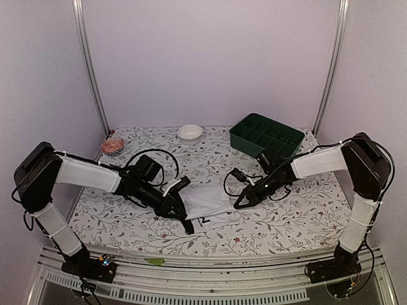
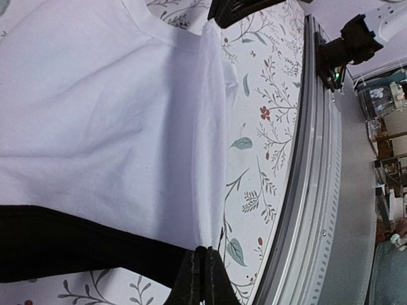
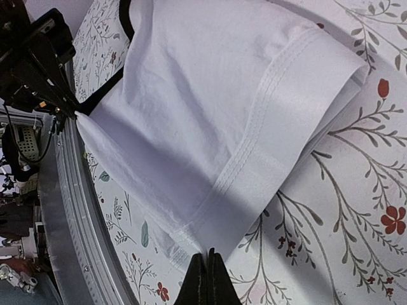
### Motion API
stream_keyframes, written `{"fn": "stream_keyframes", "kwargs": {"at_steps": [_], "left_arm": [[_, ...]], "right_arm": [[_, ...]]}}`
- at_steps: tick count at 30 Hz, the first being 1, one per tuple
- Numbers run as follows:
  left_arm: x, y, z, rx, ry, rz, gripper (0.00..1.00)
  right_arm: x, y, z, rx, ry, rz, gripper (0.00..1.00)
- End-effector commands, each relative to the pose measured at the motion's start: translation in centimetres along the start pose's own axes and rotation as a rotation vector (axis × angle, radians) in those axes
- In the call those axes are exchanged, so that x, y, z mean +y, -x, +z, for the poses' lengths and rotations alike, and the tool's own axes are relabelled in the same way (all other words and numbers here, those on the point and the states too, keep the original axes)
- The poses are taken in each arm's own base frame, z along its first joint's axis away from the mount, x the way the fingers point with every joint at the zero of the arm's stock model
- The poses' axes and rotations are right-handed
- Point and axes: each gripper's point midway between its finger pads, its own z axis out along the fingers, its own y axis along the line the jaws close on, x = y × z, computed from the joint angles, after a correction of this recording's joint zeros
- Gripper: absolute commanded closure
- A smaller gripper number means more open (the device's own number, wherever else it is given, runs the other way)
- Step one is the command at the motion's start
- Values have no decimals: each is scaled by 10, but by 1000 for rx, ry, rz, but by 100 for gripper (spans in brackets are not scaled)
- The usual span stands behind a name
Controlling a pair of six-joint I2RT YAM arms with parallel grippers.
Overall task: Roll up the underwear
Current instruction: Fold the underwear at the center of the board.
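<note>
Position. One underwear (image 1: 210, 201) lies on the tabletop (image 1: 289, 216), near the front edge and roughly midway across, directly between the two arms. The left gripper (image 1: 179, 207) is at its left end and the right gripper (image 1: 240, 204) at its right end; both touch the fabric.

Gripper state. Left gripper: closed, pinching a corner of the garment where the white cloth meets the black waistband; the right wrist view shows the cloth drawn to a point at this pinch. Right gripper: closed, with the stitched white hem running right up to its tips, pinched at the edge.

Orientation. In the top view the long axis runs left to right, from one gripper to the other. The black waistband is at the left, near side, by the left gripper. The white hemmed end points right, toward the right gripper. The cloth lies mostly flat with soft creases; the hemmed end is doubled over in a loose fold.

Count. Underwear: one. Grippers: two. White bowl (image 1: 190, 132): one, at the far edge, well apart from the garment. Green compartment tray (image 1: 243, 143): one, far right corner.
</note>
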Motion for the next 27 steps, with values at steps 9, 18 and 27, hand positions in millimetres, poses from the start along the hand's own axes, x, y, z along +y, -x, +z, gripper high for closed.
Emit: {"fn": "stream_keyframes", "kwargs": {"at_steps": [9, 18, 27], "left_arm": [[-16, -5, 5, -9, -28, 28, 100], [-18, -12, 11, 6, -40, 31, 100], [-20, -23, 26, 48, -63, 38, 100]], "right_arm": [[20, 0, -4, -12, 19, -39, 100], [19, -6, -4, -4, 7, -30, 100], [12, -19, 2, 21, 4, -9, 100]]}}
